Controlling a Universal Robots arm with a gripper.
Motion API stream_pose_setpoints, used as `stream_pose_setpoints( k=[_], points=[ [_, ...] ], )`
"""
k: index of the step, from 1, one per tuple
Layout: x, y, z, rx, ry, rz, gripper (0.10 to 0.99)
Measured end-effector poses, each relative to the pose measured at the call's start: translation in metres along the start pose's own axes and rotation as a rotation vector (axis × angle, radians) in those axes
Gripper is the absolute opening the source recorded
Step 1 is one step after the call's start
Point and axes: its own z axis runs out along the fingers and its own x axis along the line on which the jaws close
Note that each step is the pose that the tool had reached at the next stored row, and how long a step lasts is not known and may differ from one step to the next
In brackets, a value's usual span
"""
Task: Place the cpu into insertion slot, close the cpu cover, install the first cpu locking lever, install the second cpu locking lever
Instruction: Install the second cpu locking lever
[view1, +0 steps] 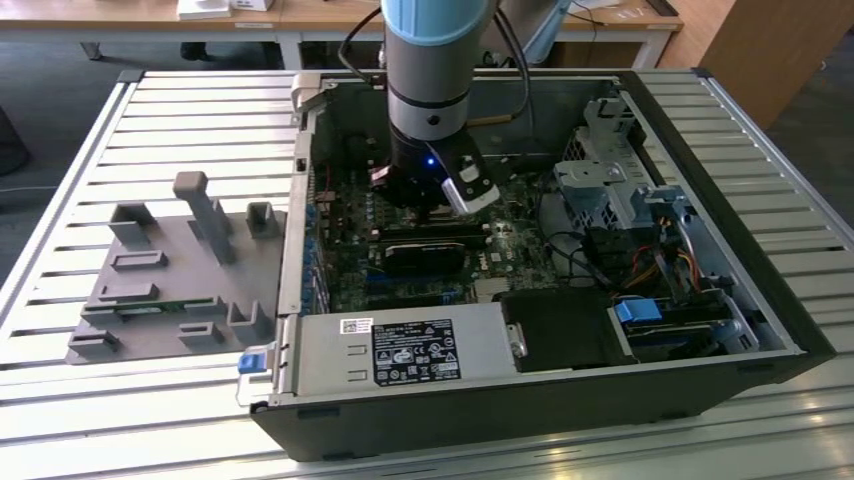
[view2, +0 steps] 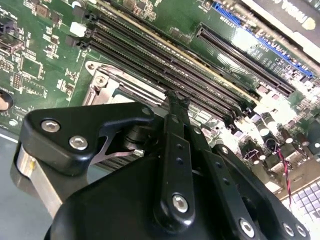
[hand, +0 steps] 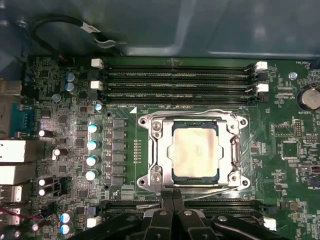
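CPU seated in the socket, cover down over it, gripper poised at the socket's edge.

In the first wrist view the cpu (hand: 195, 150) is seen lying flat in the slot (hand: 194, 151), framed by the cover (hand: 162, 150), with a thin wire lever (hand: 200, 111) running along one side; whether each lever is hooked cannot be made out. The gripper (hand: 172, 200) is held just beside the socket, its fingertips (hand: 166, 201) pressed together on nothing visible. The chip is judged light, stiff and fragile, best taken by its edges; the levers are springy wire, best pushed near their free ends. In the exterior view the gripper (view1: 430, 212) hides the socket, deep in the case (view1: 747, 300).
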Motion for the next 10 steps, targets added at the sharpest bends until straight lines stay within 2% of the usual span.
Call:
stream_pose_setpoints(
  k=[6,10],
  points=[
    [0.0049,-0.0070,-0.0008,-0.033,0.0004,0.000,0.106],
    [0.0064,-0.0116,-0.0013,-0.051,0.0009,-0.001,0.106]
  ],
)
